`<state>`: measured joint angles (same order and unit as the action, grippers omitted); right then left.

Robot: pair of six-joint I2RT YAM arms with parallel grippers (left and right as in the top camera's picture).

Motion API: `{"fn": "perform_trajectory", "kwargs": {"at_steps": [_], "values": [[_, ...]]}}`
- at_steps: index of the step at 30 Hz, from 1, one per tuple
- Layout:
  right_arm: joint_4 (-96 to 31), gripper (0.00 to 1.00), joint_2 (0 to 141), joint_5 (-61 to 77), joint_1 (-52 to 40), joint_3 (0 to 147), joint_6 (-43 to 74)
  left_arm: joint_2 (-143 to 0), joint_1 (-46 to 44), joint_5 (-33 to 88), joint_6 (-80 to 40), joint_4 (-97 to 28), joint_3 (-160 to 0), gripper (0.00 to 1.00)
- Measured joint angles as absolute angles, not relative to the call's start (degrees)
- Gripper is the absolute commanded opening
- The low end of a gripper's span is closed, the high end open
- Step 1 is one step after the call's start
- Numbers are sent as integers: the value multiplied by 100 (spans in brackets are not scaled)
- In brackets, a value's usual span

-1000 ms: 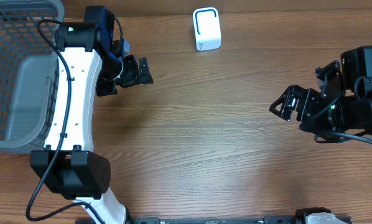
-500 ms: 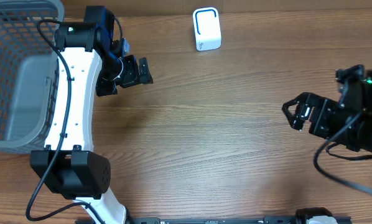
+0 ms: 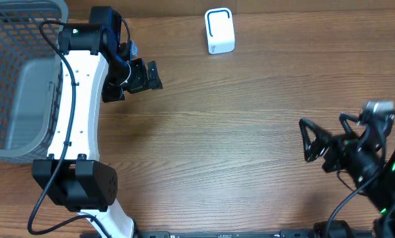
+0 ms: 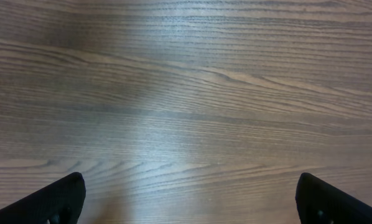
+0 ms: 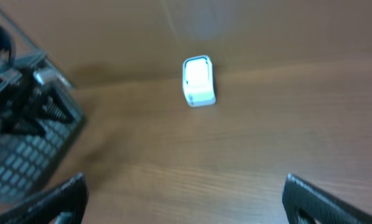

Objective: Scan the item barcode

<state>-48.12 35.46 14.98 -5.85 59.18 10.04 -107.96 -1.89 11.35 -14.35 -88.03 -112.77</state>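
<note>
small white boxy device (image 3: 219, 31), blue-outlined face, upper centre of frame; left gripper (image 3: 137, 79) and right gripper (image 3: 311, 140) agape, empty.

basket (image 3: 19, 79): left edge of table (image 3: 217, 152) | scanner (image 3: 219, 31): far edge, centre | left claw (image 3: 135, 82): right of basket | right claw (image 3: 308, 140): right side

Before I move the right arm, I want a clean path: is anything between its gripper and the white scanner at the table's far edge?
Nothing visible is. Only bare wooden table lies between the open right gripper and the white scanner. The left gripper and the basket sit well off that line.
</note>
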Motion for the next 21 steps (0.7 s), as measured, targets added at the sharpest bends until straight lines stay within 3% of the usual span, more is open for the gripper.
{"fn": "perform_trajectory", "kwargs": {"at_steps": [11, 21], "values": [[-1669, 100, 985, 1732, -685, 2200, 897, -10796, -189, 1138, -1435, -8801, -11273, 100], [60, 100, 215, 1772, -685, 655, 897, -10796, -189, 1135, -1435, -8803, -11273, 100]]}}
